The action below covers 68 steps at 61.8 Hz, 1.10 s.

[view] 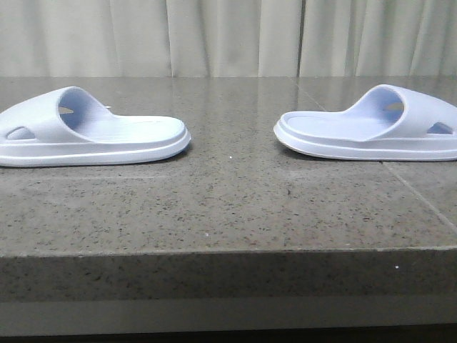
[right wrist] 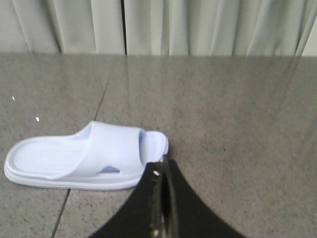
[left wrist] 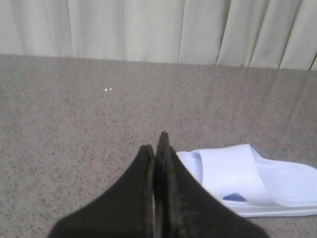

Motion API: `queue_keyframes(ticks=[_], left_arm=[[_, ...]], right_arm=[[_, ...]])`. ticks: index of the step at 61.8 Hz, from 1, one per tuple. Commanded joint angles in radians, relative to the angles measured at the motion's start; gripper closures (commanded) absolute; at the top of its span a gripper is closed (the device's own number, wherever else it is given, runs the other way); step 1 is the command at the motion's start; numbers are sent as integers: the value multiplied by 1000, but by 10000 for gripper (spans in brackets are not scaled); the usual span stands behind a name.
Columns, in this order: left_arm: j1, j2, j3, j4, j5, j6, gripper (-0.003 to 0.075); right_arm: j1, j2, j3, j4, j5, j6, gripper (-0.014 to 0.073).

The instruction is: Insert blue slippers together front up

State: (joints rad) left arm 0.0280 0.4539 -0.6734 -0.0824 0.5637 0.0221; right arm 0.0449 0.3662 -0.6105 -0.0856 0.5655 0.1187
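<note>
On the speckled grey desk (view: 228, 207), two blue slippers lying flat and well apart, left slipper (view: 89, 132), right slipper (view: 375, 128), heels facing, left claw (left wrist: 156, 148) and right claw (right wrist: 162, 166) both closed, empty

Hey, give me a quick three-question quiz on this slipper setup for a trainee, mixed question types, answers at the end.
1. True or false: the left slipper and right slipper touch each other.
2. In the front view, the heel ends point: A) toward each other B) away from each other C) both left.
3. Fill in: the left gripper and right gripper both have their jaws ____.

Key: 1 false, a stretch of bare table lies between them. 2 A. 3 shut, holding nothing.
</note>
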Motion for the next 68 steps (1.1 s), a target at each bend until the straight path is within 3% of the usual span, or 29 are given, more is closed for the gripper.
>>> queue_keyframes(ticks=[1, 30, 37, 43, 49, 55, 60, 68], left_arm=[[-7, 36, -34, -2, -63, -3, 741], [-7, 96, -34, -18, -63, -3, 740], [-7, 112, -34, -18, -63, -3, 719], [-7, 128, -34, -19, -63, -3, 609], [-7, 140, -34, -29, -65, -3, 409], [-7, 163, -34, -53, -76, -3, 214], [-7, 190, -34, -72, -85, -3, 164], [-7, 270, -48, -79, -61, -3, 185]], right_arm=[[-8, 62, -34, -34, -25, -1, 712], [-8, 165, -34, -34, 57, -1, 706], [-8, 165, -34, -34, 57, -1, 603], [-8, 165, -34, -34, 57, -1, 418], [-8, 165, -34, -34, 57, -1, 244], [-8, 165, -34, -34, 57, -1, 195], [-8, 165, -34, -34, 57, -1, 197], [-8, 165, -34, -25, 59, -1, 197]])
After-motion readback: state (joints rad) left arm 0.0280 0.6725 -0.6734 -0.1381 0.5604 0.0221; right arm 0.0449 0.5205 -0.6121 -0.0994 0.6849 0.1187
